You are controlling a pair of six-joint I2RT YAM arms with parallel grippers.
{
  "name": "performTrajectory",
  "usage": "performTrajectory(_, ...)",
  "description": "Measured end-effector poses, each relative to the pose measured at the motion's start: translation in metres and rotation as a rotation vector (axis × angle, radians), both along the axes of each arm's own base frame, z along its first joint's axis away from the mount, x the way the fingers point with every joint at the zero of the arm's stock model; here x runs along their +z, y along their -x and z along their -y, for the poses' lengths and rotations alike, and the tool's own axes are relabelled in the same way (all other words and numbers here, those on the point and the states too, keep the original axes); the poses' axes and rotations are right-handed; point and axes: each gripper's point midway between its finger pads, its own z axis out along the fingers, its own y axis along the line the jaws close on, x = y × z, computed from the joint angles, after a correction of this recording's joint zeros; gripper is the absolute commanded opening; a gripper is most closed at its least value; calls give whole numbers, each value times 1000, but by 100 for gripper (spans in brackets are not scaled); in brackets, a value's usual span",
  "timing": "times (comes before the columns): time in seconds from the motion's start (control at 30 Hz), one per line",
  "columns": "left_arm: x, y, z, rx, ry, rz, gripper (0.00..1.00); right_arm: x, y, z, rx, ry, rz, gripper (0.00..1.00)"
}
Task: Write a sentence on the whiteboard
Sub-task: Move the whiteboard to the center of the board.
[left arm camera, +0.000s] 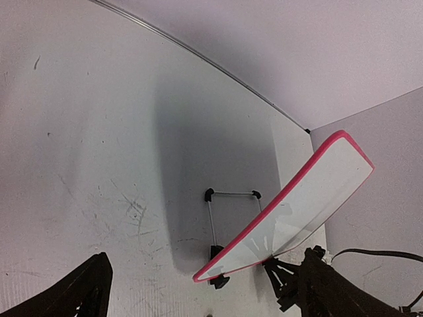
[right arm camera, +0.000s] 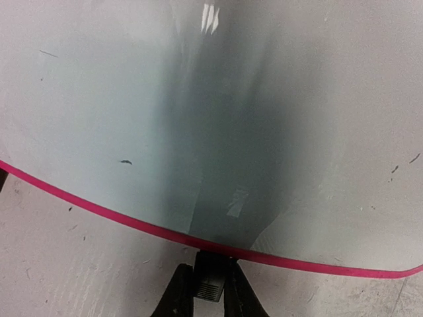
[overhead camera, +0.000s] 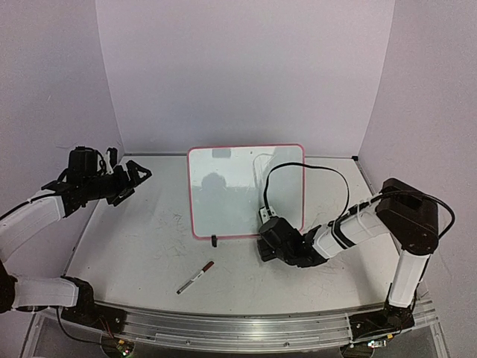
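Observation:
The whiteboard, white with a red-pink frame, stands tilted at the middle of the table, leaning back on a thin wire stand. No sentence shows on its face, only a small dark speck. My right gripper is low at the board's near right corner, shut on the black clip foot under the frame. The other clip foot rests free on the table. My left gripper hovers open to the left of the board, holding nothing.
A marker with a dark red cap lies on the scuffed tabletop in front of the board, near the front edge. A black cable loops over the right arm beside the board. Walls close in the table's back and sides.

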Motion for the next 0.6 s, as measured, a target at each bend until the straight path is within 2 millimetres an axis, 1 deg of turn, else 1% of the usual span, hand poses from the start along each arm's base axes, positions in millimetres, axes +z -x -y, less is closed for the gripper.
performTrajectory(0.07, -4, 3, 3, -7, 12, -15, 99, 0, 5, -5, 21, 4, 2, 13)
performTrajectory(0.13, -4, 4, 6, -18, 26, -17, 99, 0, 8, -8, 30, 4, 1, 26)
performTrajectory(0.17, -3, 5, 8, -25, 32, -16, 99, 0, 9, -8, 32, 3, 1, 34)
performTrajectory(0.23, -1, 5, 13, -40, 41, -8, 99, -1, 12, -10, 44, 6, -12, 56)
performTrajectory(0.27, -1, 5, 17, -47, 45, -8, 98, -2, 15, -11, 52, 11, -19, 66)
performTrajectory(0.33, -3, 6, 23, -64, 52, -14, 98, -2, 20, -12, 58, 11, -35, 80)
performTrajectory(0.37, -4, 7, 27, -74, 53, -19, 98, 0, 23, -11, 57, 11, -43, 85)
performTrajectory(0.4, -6, 8, 32, -85, 53, -24, 98, 5, 25, -10, 58, 9, -47, 88)
performTrajectory(0.47, -10, 8, 40, -105, 54, -35, 97, 26, 28, -9, 56, -21, -36, 94)
performTrajectory(0.53, -16, 8, 47, -120, 53, -48, 97, 55, 28, -5, 46, -70, -7, 98)
performTrajectory(0.6, -21, 7, 52, -126, 54, -61, 96, 86, 29, 4, 32, -113, 35, 98)
